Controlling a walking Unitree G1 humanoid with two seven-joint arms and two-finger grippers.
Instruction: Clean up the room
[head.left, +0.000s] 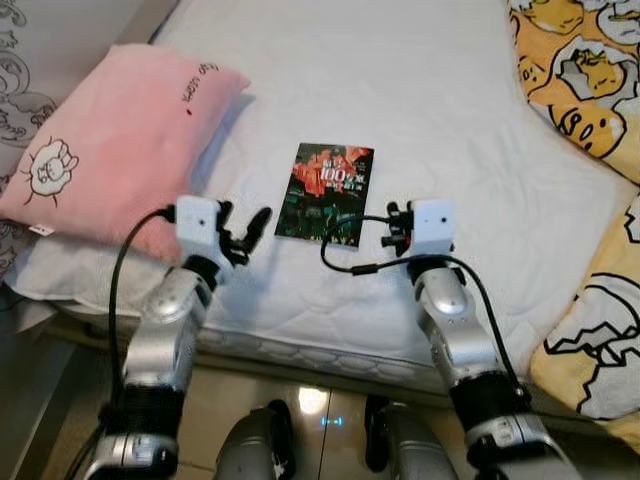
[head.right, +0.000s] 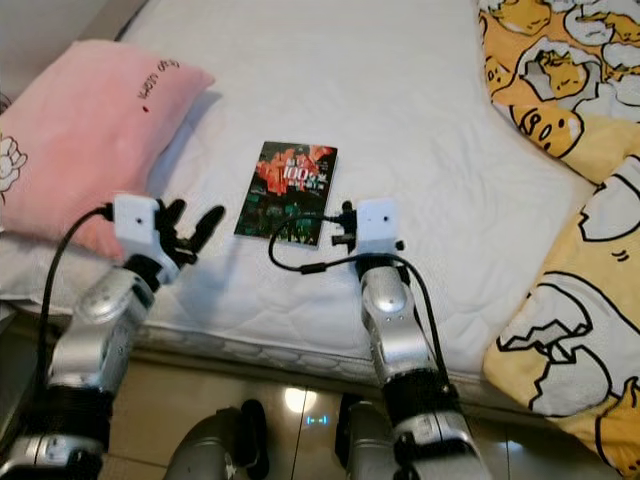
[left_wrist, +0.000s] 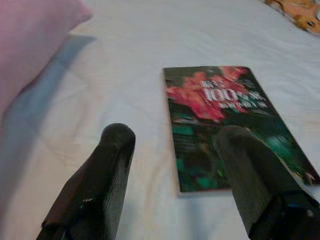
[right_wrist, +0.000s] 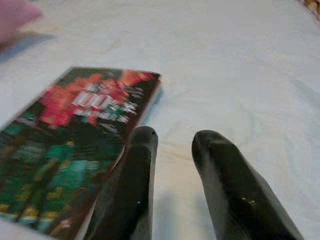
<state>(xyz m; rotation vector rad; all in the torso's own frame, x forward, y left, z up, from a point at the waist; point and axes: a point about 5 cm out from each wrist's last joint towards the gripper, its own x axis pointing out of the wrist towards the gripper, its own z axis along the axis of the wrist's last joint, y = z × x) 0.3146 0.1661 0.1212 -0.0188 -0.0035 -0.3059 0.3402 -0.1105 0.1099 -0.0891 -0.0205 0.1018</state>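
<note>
A bed (head.left: 440, 110) covered by a white quilted sheet was shown, with a pink pillow (head.left: 110, 150) at the robot's left and a yellow cartoon-print blanket (head.left: 590, 90) at its right; pale glossy floor (head.left: 310, 405) was seen below the near edge. A dark-covered book (head.left: 325, 192) lay flat near the middle of the mattress, between the two arms. The left claw (head.left: 243, 232) was held beside the book's near left corner, fingers apart; the right claw (right_wrist: 172, 145), fingers slightly parted, was poised at its near right edge. A clean lift would probably require one finger to be slid under the edge, since the soft sheet yields.
</note>
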